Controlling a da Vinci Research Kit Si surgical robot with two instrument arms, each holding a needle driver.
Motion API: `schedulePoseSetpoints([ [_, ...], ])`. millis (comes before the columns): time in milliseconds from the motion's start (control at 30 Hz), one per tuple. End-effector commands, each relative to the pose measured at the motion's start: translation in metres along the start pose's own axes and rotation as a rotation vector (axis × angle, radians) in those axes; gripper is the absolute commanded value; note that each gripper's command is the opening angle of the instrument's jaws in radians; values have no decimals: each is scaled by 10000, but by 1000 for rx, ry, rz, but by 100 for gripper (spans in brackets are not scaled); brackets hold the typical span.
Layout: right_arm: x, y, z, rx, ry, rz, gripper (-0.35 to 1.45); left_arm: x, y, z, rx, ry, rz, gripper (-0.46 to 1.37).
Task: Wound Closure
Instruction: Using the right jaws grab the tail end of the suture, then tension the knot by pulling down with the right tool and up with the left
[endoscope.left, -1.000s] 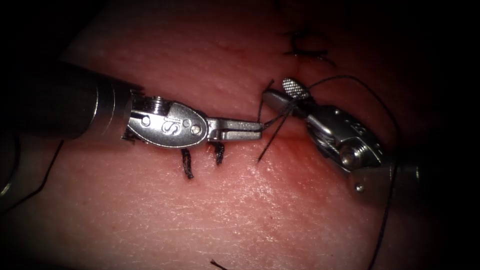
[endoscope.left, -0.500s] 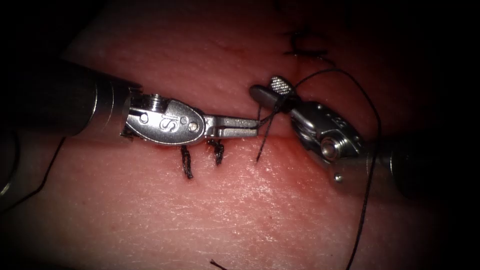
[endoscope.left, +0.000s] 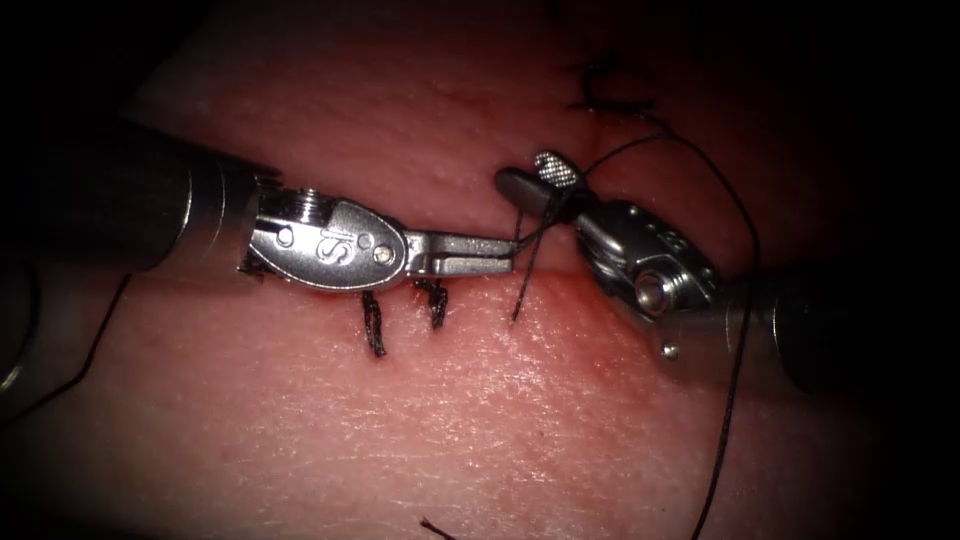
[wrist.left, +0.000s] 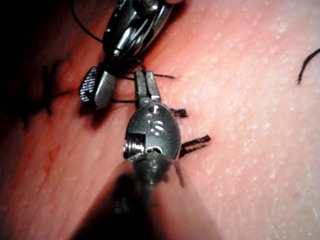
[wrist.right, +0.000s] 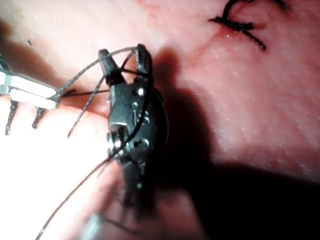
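- The thread (endoscope.left: 742, 300) lay at the middle of the tissue (endoscope.left: 500, 420), over the cut: one strand ran from the left pincer's tips across to the right pincer's jaws, and a short free end (endoscope.left: 524, 290) hung from that crossing down onto the tissue, pointing toward the near edge.
- From the right pincer the thread swept up in an arc, then dropped in a long line across the front of that tool's shaft toward the near edge of the tissue.
- The left pincer (endoscope.left: 508, 254) lay level along the cut, its long axis running left to right, jaws closed down on the thread at their tips.
- The right pincer (endoscope.left: 530, 176) pointed up and to the left, its jaws parted a little, with thread wound around them at their base; I cannot tell whether they gripped it.
- I could not make out the needle.
- Two finished stitches (endoscope.left: 374, 325) stood just below the left pincer, their dark cut ends lying across the cut.
- Another knotted stitch (endoscope.left: 605, 98) sat near the far edge of the tissue, above the right pincer.
- Red fluid (endoscope.left: 590, 300) tinted the tissue beside the right pincer.
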Motion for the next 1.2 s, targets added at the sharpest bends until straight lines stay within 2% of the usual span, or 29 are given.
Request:
schedulePoseSetpoints([
  [33,0,-1,0,5,1,-1,52,-1,0,0,-3,-2,0,-35],
  [167,-1,-2,0,17,-3,0,25,-5,-3,-1,0,-6,1,-35],
  [233,-1,-3,-1,22,-5,6,3,-6,-3,-2,1,-8,1,-35],
  [267,-1,-4,-1,31,-8,18,-21,-7,-4,-3,1,-8,1,-35],
  [333,-2,-6,0,36,-10,24,-35,-7,-4,-3,1,-8,1,-35],
  [767,-5,-24,-8,51,-24,59,-35,-13,-9,-3,9,-16,1,-35],
  [1200,-3,-43,-48,93,-3,58,-35,-46,-41,-1,41,-51,-19,-35],
])
